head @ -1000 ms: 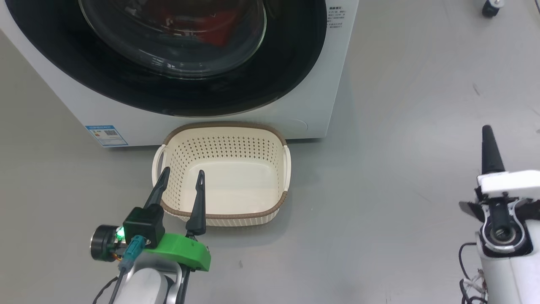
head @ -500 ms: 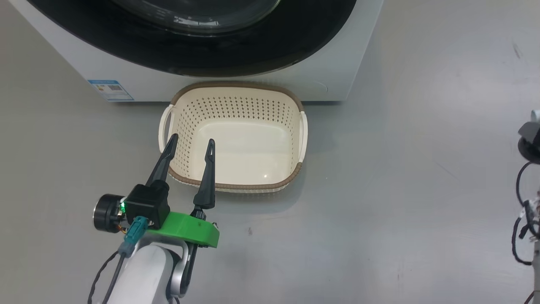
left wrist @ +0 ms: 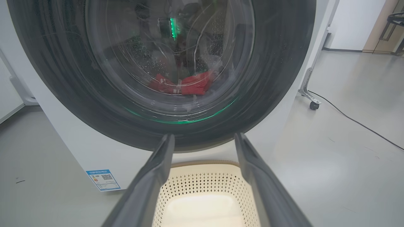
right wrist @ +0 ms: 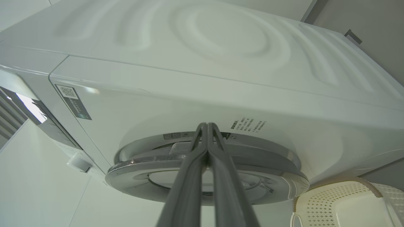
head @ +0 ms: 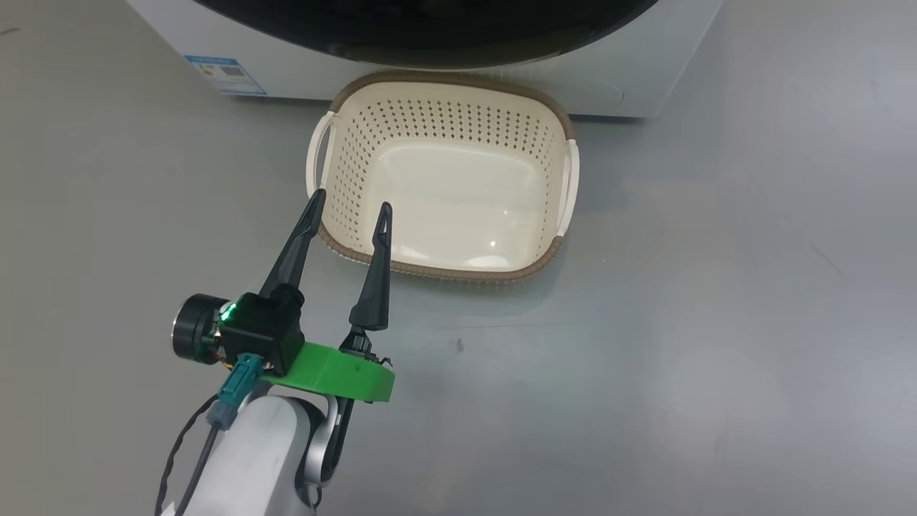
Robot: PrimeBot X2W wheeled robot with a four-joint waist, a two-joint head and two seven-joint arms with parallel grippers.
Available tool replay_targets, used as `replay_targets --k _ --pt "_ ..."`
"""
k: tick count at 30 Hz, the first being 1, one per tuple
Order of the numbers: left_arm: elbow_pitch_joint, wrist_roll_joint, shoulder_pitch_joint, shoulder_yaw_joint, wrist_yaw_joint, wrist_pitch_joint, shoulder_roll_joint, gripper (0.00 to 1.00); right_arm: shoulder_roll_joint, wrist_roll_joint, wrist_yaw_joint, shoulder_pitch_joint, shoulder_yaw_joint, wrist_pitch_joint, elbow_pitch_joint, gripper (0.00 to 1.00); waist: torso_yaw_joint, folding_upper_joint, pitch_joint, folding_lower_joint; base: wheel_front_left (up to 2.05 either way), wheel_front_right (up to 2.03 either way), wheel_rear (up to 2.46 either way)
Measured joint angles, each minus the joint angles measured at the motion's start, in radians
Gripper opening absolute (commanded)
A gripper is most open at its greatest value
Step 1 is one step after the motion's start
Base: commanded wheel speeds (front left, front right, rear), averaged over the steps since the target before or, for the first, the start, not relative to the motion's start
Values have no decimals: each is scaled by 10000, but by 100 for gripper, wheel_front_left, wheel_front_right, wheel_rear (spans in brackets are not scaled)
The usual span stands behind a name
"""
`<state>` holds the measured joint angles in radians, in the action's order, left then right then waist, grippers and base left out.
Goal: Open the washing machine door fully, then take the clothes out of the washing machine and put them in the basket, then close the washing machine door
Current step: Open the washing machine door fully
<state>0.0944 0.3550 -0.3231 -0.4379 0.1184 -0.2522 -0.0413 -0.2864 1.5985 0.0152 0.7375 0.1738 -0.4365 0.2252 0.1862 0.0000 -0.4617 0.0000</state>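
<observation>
Pointing at rim of shut washing machine door (right wrist: 268,176), right gripper (right wrist: 206,126), w/ fingers pressed together, looks nearer vs left gripper (head: 350,201), spread wide above basket (head: 444,272) corner.

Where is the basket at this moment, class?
In the head view the basket sits on the floor at upper centre, just in front of the washing machine, with the open left hand by its near left corner.

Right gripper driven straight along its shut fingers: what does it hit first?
Probably the edge of the large round, glossy black-rimmed washing machine door, where the tips of the right gripper line up; the big white washing machine lies just behind. Depth is unclear.
</observation>
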Motion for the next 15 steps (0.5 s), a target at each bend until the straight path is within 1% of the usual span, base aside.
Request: replay_targets --k 3,8,11,13,14,15 --pt "-107 59 -101 -169 2 0 6 100 -128 144 -109 467 -109 -362 -6 0 194 0 -245 0 0 0 0" --pt "-224 247 -226 -341 2 0 15 100 -376 228 -403 1105 -408 -965 31 0 549 0 -578 0 0 0 0" --pt "-303 251 -259 -441 2 0 19 100 -422 242 -554 1448 -594 -1248 86 0 750 0 -743 1 0 0 0" --pt "-362 274 -260 -472 4 0 21 100 -439 307 -717 1696 -677 -1421 111 0 863 0 -851 1 0 0 0" --pt "-362 274 -260 -472 4 0 21 100 -439 307 -717 1696 -677 -1421 111 0 863 0 -851 1 0 0 0" --pt "-395 320 -263 -487 4 0 27 100 -483 309 -813 1965 -740 -1521 173 0 970 0 -957 0 0 0 0"
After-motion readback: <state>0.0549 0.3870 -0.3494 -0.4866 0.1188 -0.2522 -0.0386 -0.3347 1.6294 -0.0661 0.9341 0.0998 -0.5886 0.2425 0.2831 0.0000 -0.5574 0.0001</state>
